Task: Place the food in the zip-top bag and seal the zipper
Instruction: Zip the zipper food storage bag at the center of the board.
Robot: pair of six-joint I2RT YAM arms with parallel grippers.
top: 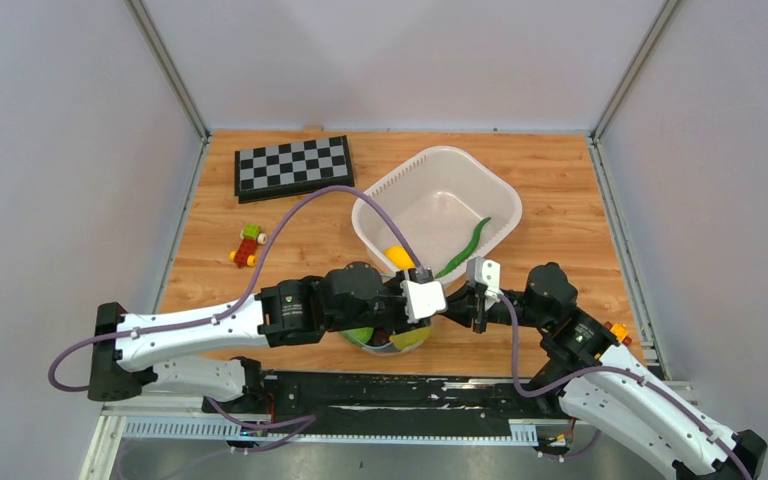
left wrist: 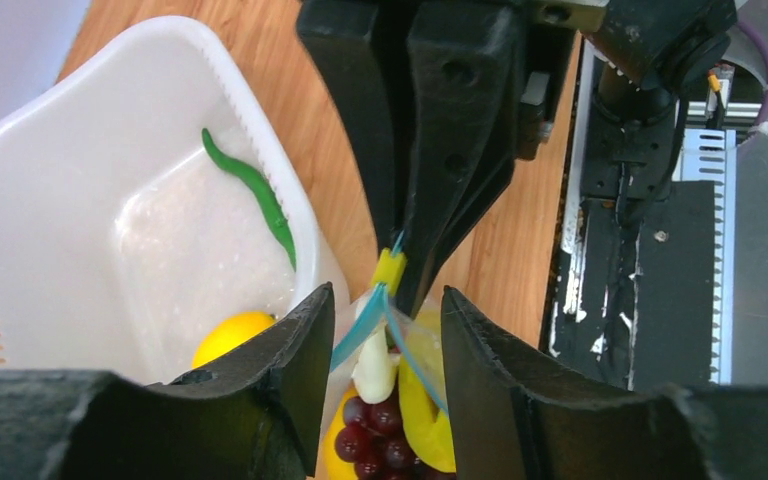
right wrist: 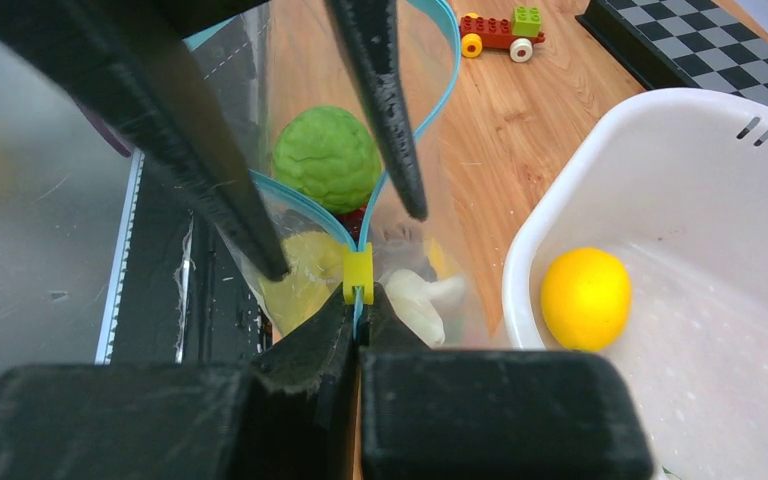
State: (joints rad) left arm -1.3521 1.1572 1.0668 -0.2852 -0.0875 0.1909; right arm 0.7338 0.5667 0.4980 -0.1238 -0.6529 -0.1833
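Note:
The clear zip-top bag [top: 390, 343] stands at the table's near edge between both grippers, holding purple grapes [left wrist: 375, 435], a green cabbage [right wrist: 327, 157] and yellow and pale food. Its teal zipper [right wrist: 430, 90] gapes open, with a yellow slider [right wrist: 358, 275] at one end. My right gripper [right wrist: 360, 305] is shut on the zipper strip right behind the slider. My left gripper [left wrist: 385, 330] is open, one finger on each side of the bag's mouth. A yellow lemon [right wrist: 585, 297] and a green chili [left wrist: 255, 195] lie in the white basket [top: 440, 160].
The white perforated basket stands just beyond the bag, almost touching it. A red-yellow-green toy block car [top: 247, 246] lies at the left and a folded checkerboard [top: 293, 166] at the back left. Both arms crowd the near edge.

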